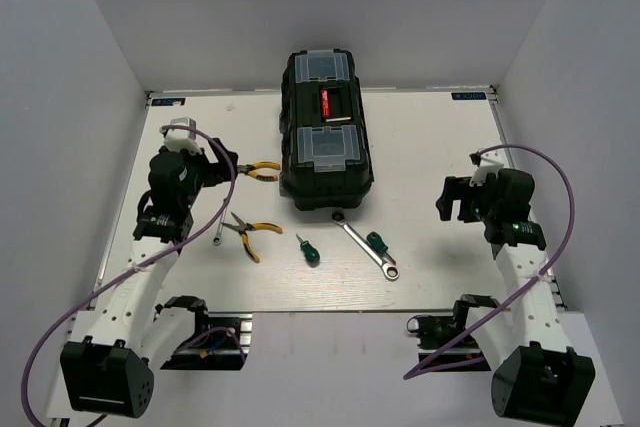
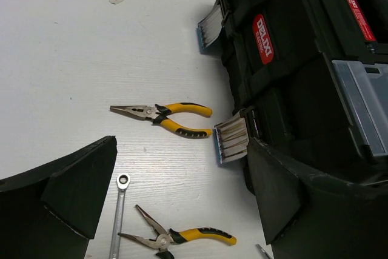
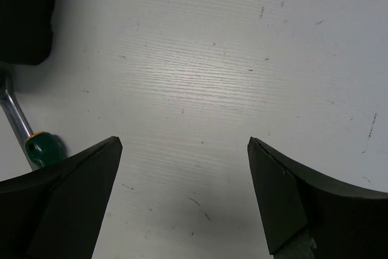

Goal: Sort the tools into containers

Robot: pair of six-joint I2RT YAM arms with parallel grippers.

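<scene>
The black toolbox [image 1: 325, 147] stands shut at the table's middle back, so its inner tray is hidden. One pair of yellow-handled pliers [image 1: 262, 171] lies by its left side, and another pair [image 1: 245, 234] lies nearer. A short wrench [image 1: 218, 235] lies beside the nearer pair. Two green screwdrivers [image 1: 308, 249] [image 1: 376, 242] and a long wrench [image 1: 365, 247] lie in front of the box. My left gripper [image 1: 228, 169] is open and empty above the table, left of the far pliers [image 2: 163, 116]. My right gripper [image 1: 450, 197] is open and empty, right of a screwdriver [image 3: 45, 148].
The toolbox lid carries two clear-covered organiser boxes [image 1: 327, 149] and a red-marked handle [image 1: 336, 105]. Its clear plastic side latches [image 2: 230, 141] face my left gripper [image 2: 182, 144]. Grey walls close in the table on three sides. Bare white tabletop lies under my right gripper [image 3: 185, 141].
</scene>
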